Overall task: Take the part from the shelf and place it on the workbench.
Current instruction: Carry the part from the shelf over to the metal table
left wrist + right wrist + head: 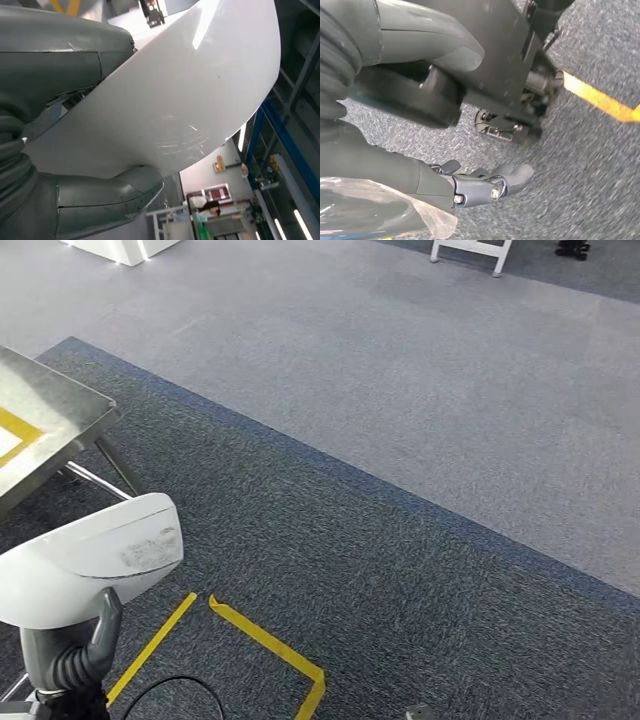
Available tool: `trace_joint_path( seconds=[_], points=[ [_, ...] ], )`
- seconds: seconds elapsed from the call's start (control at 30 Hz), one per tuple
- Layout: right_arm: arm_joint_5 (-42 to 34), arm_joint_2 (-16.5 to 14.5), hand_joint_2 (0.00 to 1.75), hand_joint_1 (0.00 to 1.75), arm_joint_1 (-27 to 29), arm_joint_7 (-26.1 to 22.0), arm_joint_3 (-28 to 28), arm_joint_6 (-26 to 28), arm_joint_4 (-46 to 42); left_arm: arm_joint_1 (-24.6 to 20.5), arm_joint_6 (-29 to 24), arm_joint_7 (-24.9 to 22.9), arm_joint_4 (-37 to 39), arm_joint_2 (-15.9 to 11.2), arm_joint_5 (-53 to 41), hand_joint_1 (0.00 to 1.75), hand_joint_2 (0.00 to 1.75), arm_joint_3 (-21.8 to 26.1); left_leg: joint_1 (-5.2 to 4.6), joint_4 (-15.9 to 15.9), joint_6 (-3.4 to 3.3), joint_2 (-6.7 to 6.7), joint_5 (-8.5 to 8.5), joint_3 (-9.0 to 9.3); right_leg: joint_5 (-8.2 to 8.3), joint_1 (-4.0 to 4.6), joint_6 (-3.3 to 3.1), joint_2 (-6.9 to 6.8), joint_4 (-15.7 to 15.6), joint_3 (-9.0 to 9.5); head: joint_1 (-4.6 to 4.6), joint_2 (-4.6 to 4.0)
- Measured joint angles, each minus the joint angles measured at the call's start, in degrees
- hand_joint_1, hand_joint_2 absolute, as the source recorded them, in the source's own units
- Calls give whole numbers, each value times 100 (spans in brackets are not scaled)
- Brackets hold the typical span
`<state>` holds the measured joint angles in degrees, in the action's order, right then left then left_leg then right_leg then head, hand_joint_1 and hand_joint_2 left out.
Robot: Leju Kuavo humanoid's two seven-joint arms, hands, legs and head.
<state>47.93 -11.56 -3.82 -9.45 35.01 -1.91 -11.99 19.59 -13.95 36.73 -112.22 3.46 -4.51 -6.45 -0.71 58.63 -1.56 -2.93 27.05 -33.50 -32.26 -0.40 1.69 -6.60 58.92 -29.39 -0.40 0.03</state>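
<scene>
A smooth white curved part (90, 560) sits low at the left of the head view, with my left hand (72, 655) gripping it from beneath. In the left wrist view the white part (181, 90) lies between the thick grey thumb (56, 45) and the fingers (113, 197) of that hand. The steel workbench (53, 405), marked with yellow tape, juts in at the left edge, apart from the part. My right hand (376, 165) hangs above the carpet, its fingers (490, 187) stretched out with nothing in them.
Yellow tape lines (264, 640) and a black cable (173, 690) lie on the dark carpet near my feet. Lighter grey carpet stretches ahead. White furniture legs (468, 252) stand far off at the top. A person (211, 207) stands far away in the left wrist view.
</scene>
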Motion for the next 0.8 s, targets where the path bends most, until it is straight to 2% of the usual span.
trace_joint_path(
  seconds=[0.03, 0.1, 0.13, 0.17, 0.2, 0.23, 0.27, 0.3, 0.33, 0.37, 0.4, 0.47, 0.5, 0.53, 0.6, 0.63, 0.67, 0.7, 0.73, 0.77, 0.8],
  points=[
    [11, 4, 175, 0, -7, -2, -5, -11, -2, -20, 16, -1, -1, 1, -4, 175, 175, 7, 25, -29, -30, 75, -16, 16, -109, -8, 24, 161, 168, -72, 15, -1],
    [27, 20, 175, 0, 2, -4, -21, -34, -3, -65, 45, -1, -1, 1, -17, 175, 175, 11, 53, -47, -71, 223, -28, 26, -427, -24, 50, 524, 833, -410, 48, -1],
    [32, 28, 175, 0, 13, -3, -28, -44, -3, -79, 53, -1, 0, 1, -22, 175, 175, 11, 57, -45, -80, 307, -28, 24, -557, -27, 59, 603, 1216, -624, 55, -1],
    [34, 39, 175, 0, 25, -2, -32, -49, -3, -83, 56, -1, 1, 1, -26, 175, 175, 11, 57, -44, -84, 392, -26, 28, -595, -28, 64, 633, 1468, -789, 56, -1],
    [36, 50, 175, 0, 35, -2, -34, -54, -3, -85, 57, -1, 2, 0, -28, 175, 175, 12, 58, -41, -83, 483, -24, 34, -520, -28, 66, 648, 1529, -872, 57, -1],
    [38, 61, 175, 0, 42, -2, -34, -56, -3, -85, 57, -1, 3, -1, -29, 175, 175, 13, 62, -38, -78, 574, -20, 45, -331, -30, 64, 668, 1351, -839, 56, -1],
    [39, 71, 175, 0, 43, -3, -35, -55, -3, -88, 57, -1, 3, -1, -30, 175, 175, 13, 68, -32, -65, 661, -11, 56, -76, -35, 59, 728, 993, -716, 57, -1],
    [39, 79, 175, 0, 43, -3, -35, -55, -3, -90, 58, -1, 3, 0, -31, 175, 175, 14, 68, -21, -46, 738, 1, 61, 123, -45, 52, 858, 608, -568, 58, 0],
    [40, 84, 175, 0, 41, -3, -36, -55, -2, -96, 58, -1, 3, 0, -31, 175, 175, 14, 68, 1, -21, 811, 14, 54, 252, -60, 41, 981, 281, -422, 54, 0],
    [40, 87, 175, 0, 41, -3, -37, -55, -2, -101, 59, -1, 3, 0, -32, 175, 175, 13, 69, 15, 9, 872, 18, 39, 302, -68, 26, 1075, 82, -328, 53, -1],
    [40, 90, 175, 0, 38, -3, -39, -56, -1, -103, 60, -2, 3, -1, -34, 175, 175, 13, 73, 20, 42, 935, 12, 19, 286, -66, 2, 1113, 17, -284, 51, 0],
    [43, 91, 175, 0, 32, -3, -46, -60, -1, -95, 60, -2, 3, -2, -42, 175, 175, 13, 93, 19, 104, 1033, -2, -9, 295, -62, -61, 995, -14, -249, 51, 0],
    [47, 91, 175, 0, 29, -4, -54, -62, -1, -92, 61, -1, 3, -3, -48, 175, 175, 14, 89, 61, 133, 976, 28, -28, 299, -67, -95, 928, -26, -231, 40, 0],
    [52, 92, 175, 0, 28, -5, -63, -66, -1, -100, 63, 0, 3, -5, -54, 175, 175, 13, 81, 196, 164, 851, 114, -86, 298, -77, -128, 852, -41, -213, 19, -1],
    [66, 95, 175, 0, 34, -9, -78, -71, -1, -124, 73, 1, 3, -7, -63, 175, 175, 11, 77, 785, 221, 517, 425, -352, 276, -73, -179, 691, -51, -181, -21, -1],
    [69, 96, 175, 0, 40, -11, -80, -72, -1, -132, 83, 0, 4, -9, -64, 175, 175, 10, 90, 1161, 244, 423, 584, -531, 261, -65, -197, 603, -51, -171, -31, -1],
    [73, 98, 175, 0, 46, -12, -80, -72, -1, -132, 94, -3, 5, -12, -64, 175, 175, 10, 102, 1445, 257, 378, 668, -668, 247, -58, -205, 517, -50, -160, -29, -1],
    [75, 100, 175, 0, 49, -15, -80, -71, -1, -134, 106, -6, 6, -17, -67, 175, 175, 10, 110, 1561, 262, 354, 651, -727, 231, -54, -208, 434, -50, -148, -30, -1],
    [74, 101, 175, 0, 48, -20, -80, -69, -1, -140, 120, -9, 7, -26, -74, 175, 175, 10, 115, 1460, 257, 331, 527, -682, 216, -50, -205, 358, -50, -130, -32, -1],
    [68, 100, 175, 0, 46, -28, -81, -66, -1, -154, 133, -12, 8, -35, -87, 175, 175, 10, 112, 1158, 236, 281, 324, -536, 197, -46, -199, 286, -50, -104, -31, -1],
    [58, 95, 175, 0, 47, -39, -81, -60, -1, -175, 143, -14, 8, -43, -102, 175, 175, 9, 92, 776, 201, 159, 144, -348, 177, -41, -189, 219, -51, -77, -32, -1]
  ],
)
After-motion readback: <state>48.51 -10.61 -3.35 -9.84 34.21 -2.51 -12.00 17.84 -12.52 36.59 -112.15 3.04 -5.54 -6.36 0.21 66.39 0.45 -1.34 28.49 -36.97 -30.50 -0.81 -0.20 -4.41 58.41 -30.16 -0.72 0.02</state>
